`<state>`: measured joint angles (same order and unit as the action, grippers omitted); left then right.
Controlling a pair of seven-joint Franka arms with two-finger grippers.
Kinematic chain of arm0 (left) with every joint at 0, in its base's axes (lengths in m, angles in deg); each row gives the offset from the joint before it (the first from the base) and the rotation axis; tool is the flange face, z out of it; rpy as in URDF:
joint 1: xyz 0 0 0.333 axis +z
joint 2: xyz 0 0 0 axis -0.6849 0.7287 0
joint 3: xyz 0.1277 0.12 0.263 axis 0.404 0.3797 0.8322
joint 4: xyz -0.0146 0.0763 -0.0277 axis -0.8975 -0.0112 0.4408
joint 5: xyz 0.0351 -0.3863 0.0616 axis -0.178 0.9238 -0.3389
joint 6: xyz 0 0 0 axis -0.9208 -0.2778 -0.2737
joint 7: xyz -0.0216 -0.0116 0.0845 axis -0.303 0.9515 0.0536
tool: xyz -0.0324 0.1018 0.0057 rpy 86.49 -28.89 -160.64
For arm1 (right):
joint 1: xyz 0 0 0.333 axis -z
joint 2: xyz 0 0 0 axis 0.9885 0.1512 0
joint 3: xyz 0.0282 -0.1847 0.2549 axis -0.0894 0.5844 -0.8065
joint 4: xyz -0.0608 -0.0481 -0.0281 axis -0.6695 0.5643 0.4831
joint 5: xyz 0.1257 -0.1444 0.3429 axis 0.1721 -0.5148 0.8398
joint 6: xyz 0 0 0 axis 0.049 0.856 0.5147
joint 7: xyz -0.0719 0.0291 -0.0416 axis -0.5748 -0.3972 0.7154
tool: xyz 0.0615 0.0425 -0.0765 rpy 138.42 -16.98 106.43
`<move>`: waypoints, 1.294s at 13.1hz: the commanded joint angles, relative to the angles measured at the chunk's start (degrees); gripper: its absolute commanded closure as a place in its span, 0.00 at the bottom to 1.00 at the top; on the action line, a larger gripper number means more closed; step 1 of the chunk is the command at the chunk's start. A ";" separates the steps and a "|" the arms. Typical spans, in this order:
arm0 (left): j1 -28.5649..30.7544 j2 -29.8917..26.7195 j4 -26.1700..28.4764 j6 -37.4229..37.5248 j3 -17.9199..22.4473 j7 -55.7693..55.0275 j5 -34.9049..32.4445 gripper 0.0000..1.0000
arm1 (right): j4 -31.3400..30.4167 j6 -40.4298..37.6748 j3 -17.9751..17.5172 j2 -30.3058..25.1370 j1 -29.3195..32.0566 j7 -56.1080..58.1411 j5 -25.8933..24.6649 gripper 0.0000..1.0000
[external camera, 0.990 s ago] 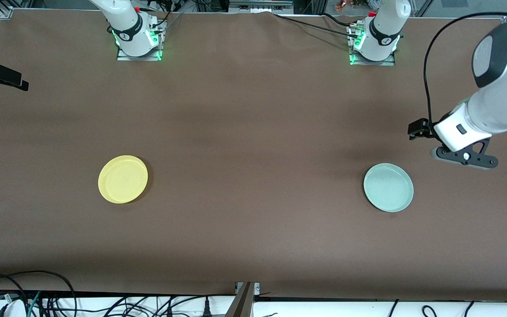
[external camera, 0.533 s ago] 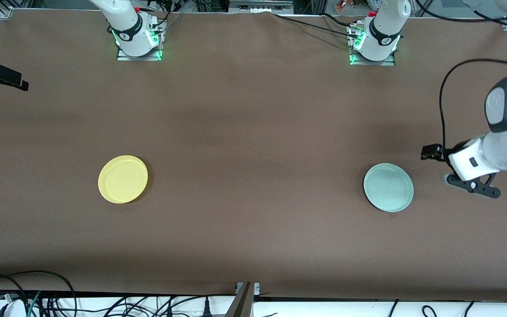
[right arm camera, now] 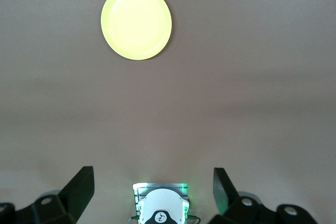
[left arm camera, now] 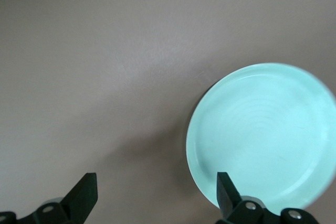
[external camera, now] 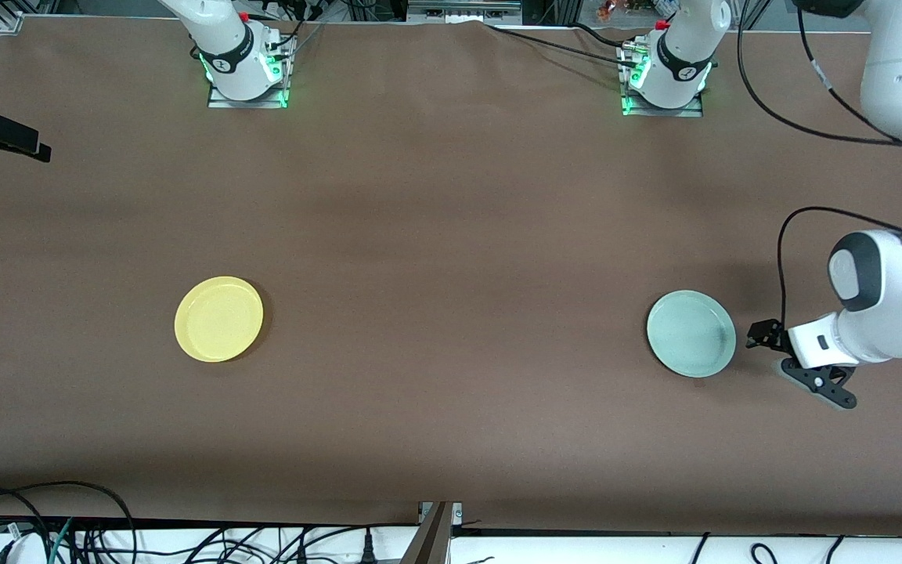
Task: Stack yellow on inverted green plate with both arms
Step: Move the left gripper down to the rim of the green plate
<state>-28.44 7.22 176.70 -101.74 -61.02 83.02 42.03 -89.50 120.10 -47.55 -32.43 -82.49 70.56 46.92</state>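
Since the earlier frames, only the left arm has moved: its left gripper has swung toward the front camera and lower, and now hangs over bare table just beside the green plate, at the left arm's end of the table, where a second ago it hung farther from the camera and well apart from the plate. Both plates lie where they lay before. Left gripper: fingers spread wide, holding nothing; in the left wrist view its two black fingertips stand far apart, one of them overlapping the plate's rim in that view, though whether it touches the rim cannot be told. Green plate: resting on the brown table with its hollow side up, rim raised, not inverted. Yellow plate: also hollow side up, well apart from the green one, toward the right arm's end of the table and at about the same nearness to the front camera. Right gripper: waiting high above the table over its own base, fingers spread wide and empty, with the yellow plate seen far below it. Black cables lie along the table edge nearest the camera.
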 commanded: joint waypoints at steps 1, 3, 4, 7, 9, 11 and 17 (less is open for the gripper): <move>0.59 5.32 -2.41 -1.87 -0.87 3.27 4.64 0.00 | 0.93 -0.25 -0.31 0.23 0.40 0.40 0.23 0.00; 1.12 7.17 -2.50 -2.05 -0.87 4.76 5.36 0.00 | 0.93 -0.25 -0.22 0.23 0.40 0.49 0.23 0.00; 1.12 7.53 -2.50 -2.14 -0.87 5.55 5.28 0.12 | 0.93 -0.25 -0.30 0.23 0.40 0.49 0.23 0.00; 1.12 7.36 -2.76 -2.05 -0.87 9.42 5.10 0.85 | 0.84 -0.25 -0.22 0.23 0.40 0.57 0.15 0.00; 1.12 7.27 -2.59 -1.62 -0.87 9.77 5.01 1.00 | 0.93 -0.25 -0.22 0.23 0.40 0.57 0.23 0.00; 1.12 7.27 -2.32 -1.35 -0.87 9.86 4.66 1.00 | 0.93 -0.25 -0.22 0.32 0.40 0.57 0.23 0.00; -1.68 0.26 -2.59 3.10 -1.14 14.25 4.05 1.00 | 0.93 -0.25 -0.13 0.32 0.49 0.75 0.23 0.00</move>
<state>-28.12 11.28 174.27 -102.75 -62.40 95.30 45.79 -89.50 120.10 -47.47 -32.41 -82.46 70.56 46.92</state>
